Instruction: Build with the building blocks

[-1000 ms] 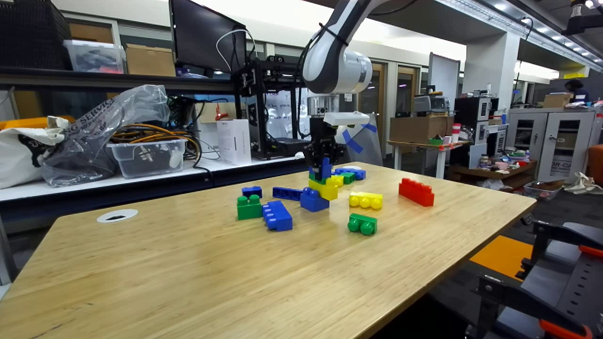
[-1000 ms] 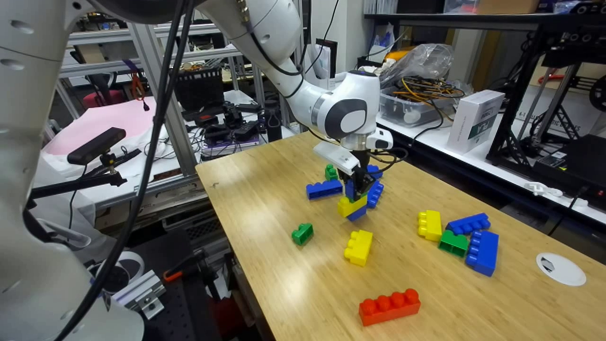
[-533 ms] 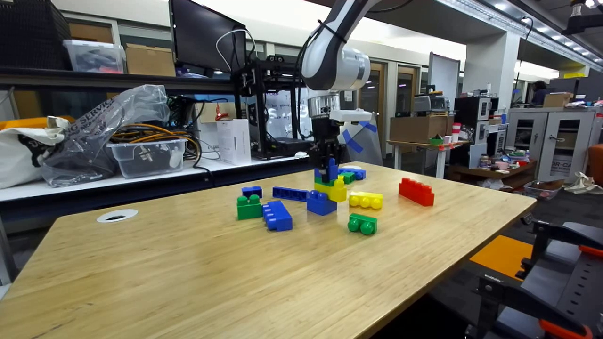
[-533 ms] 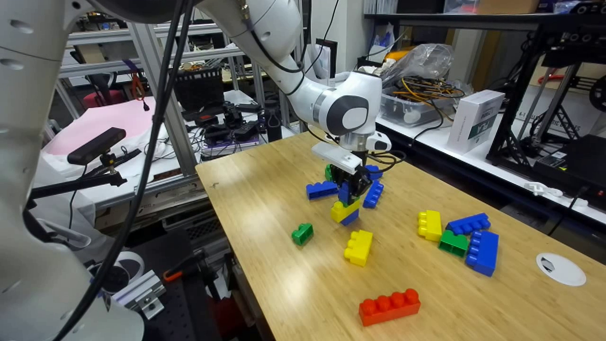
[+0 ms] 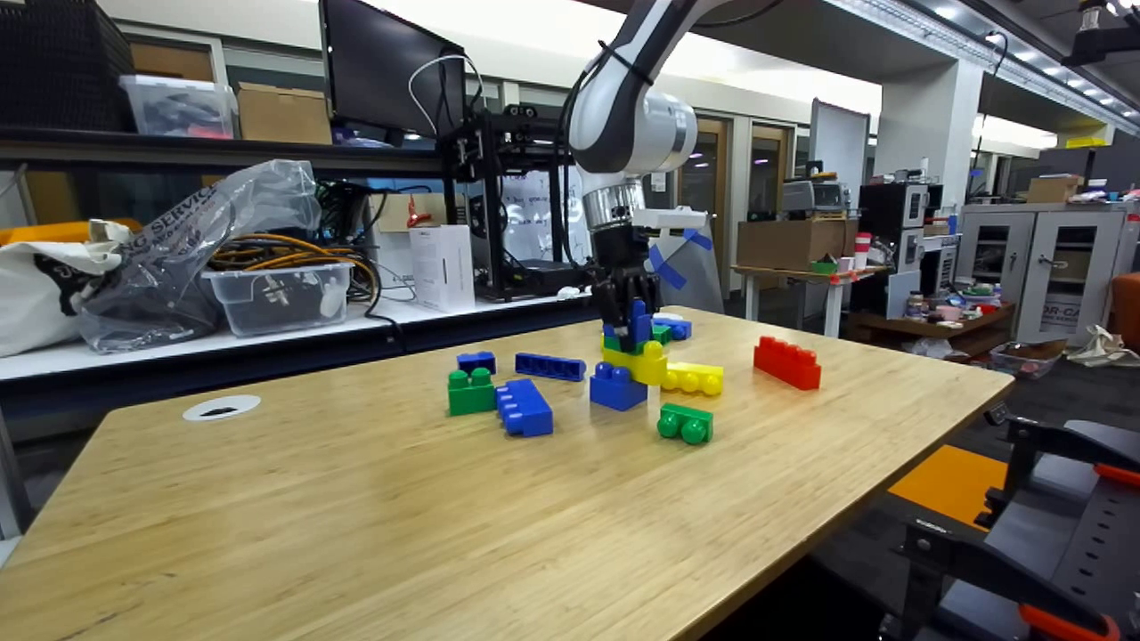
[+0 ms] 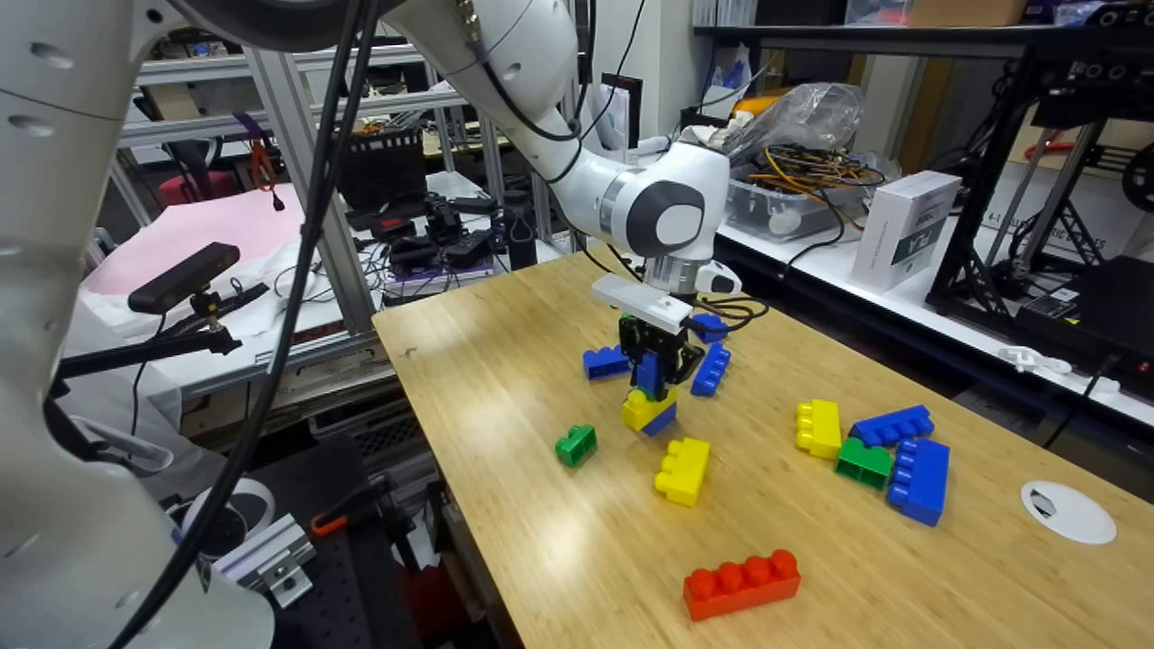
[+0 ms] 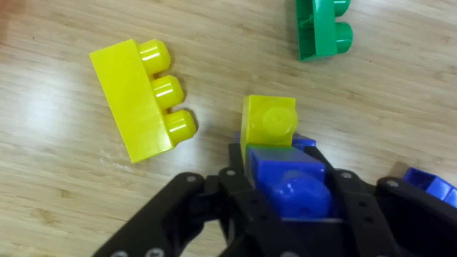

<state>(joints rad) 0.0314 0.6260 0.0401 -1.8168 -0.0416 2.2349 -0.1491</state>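
- Gripper (image 7: 276, 155) easing open, and we see its black fingers (image 7: 235, 157) flanking a blue studded plastic block (image 7: 294, 182) from both sides.
- That block tops our stack (image 6: 647, 412): below it we catch a slim strip of a green boxy plastic block (image 5: 611, 342), then a yellow oblong plastic block (image 5: 641, 366) with a stud bare at its end, then a blue chunky plastic block (image 5: 617, 392) at the bottom, some of its studs showing.
- Out on the wood-grained tabletop (image 5: 356, 516), near the stack, we find a yellow three-stud plastic block (image 7: 126, 101) flat on its side.
- Also near, at the edge of the wrist view, we spot a green hollow plastic block (image 7: 324, 28), two studs on it, lying on its side.
- Well apart from these, we have a red long plastic block (image 6: 741, 588), four studs up.
- In an exterior view we pick out a close cluster: a yellow studded plastic block (image 6: 819, 430), a green open-bottomed plastic block (image 6: 864, 462) and two blue bar-shaped plastic blocks (image 6: 920, 480).
- Elsewhere, in an exterior view, a green two-stud plastic block (image 5: 471, 398) stands upright right beside a blue long plastic block (image 5: 527, 409) on its side.
- Overhead, we get the white-and-grey robot arm (image 5: 634, 133).
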